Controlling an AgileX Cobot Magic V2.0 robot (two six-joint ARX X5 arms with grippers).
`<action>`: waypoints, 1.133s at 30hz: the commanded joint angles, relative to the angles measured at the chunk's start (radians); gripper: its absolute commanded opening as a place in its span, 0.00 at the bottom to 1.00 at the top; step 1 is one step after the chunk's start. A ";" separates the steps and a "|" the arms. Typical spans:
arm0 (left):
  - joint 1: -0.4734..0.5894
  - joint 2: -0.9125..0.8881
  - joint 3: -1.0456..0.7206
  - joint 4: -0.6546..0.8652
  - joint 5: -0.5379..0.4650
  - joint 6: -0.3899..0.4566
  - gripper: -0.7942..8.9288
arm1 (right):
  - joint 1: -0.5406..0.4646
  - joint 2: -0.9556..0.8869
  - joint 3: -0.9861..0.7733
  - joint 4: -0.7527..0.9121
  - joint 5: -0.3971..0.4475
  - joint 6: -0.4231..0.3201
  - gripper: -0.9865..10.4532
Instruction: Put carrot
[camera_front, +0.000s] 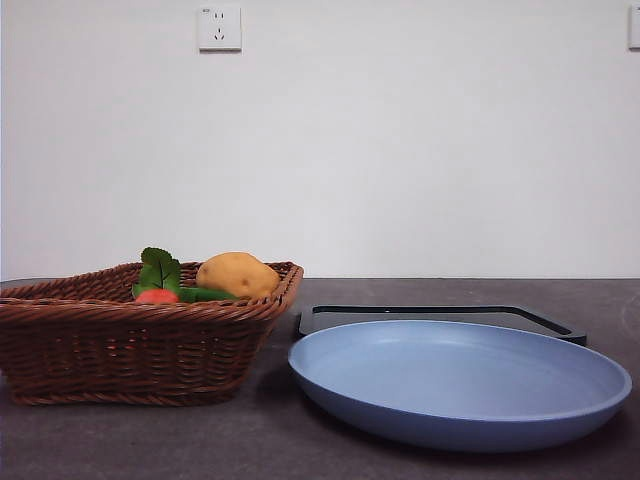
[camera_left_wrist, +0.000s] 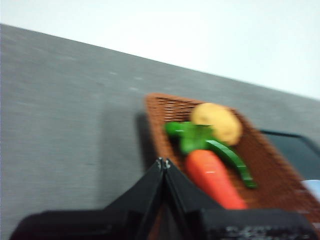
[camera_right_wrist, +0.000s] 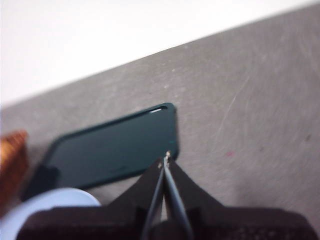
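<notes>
The carrot (camera_left_wrist: 212, 175) lies in the brown wicker basket (camera_left_wrist: 272, 165), orange-red with green leaves (camera_left_wrist: 196, 136) at its thick end. In the front view only its orange end (camera_front: 157, 296) and leaves (camera_front: 160, 268) show above the basket rim (camera_front: 140, 310). My left gripper (camera_left_wrist: 163, 162) is shut and empty, above the table just beside the basket's near rim, short of the carrot. My right gripper (camera_right_wrist: 165, 159) is shut and empty, above the table, short of the dark tray (camera_right_wrist: 110, 150). Neither arm shows in the front view.
A yellow-brown potato (camera_front: 237, 274) and a slim green pepper (camera_left_wrist: 231, 160) lie in the basket with the carrot. A blue plate (camera_front: 460, 380) stands to the right of the basket, with the flat dark tray (camera_front: 440, 315) behind it. The table is dark grey.
</notes>
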 joint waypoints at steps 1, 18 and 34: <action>0.001 -0.003 -0.011 0.034 0.054 -0.055 0.09 | 0.001 -0.003 -0.005 0.013 -0.010 0.224 0.09; 0.000 0.290 0.336 -0.143 0.084 -0.071 0.09 | 0.001 0.252 0.307 -0.152 -0.186 0.217 0.09; -0.063 0.785 0.620 -0.284 0.338 0.055 0.09 | 0.001 0.773 0.650 -0.441 -0.292 -0.057 0.09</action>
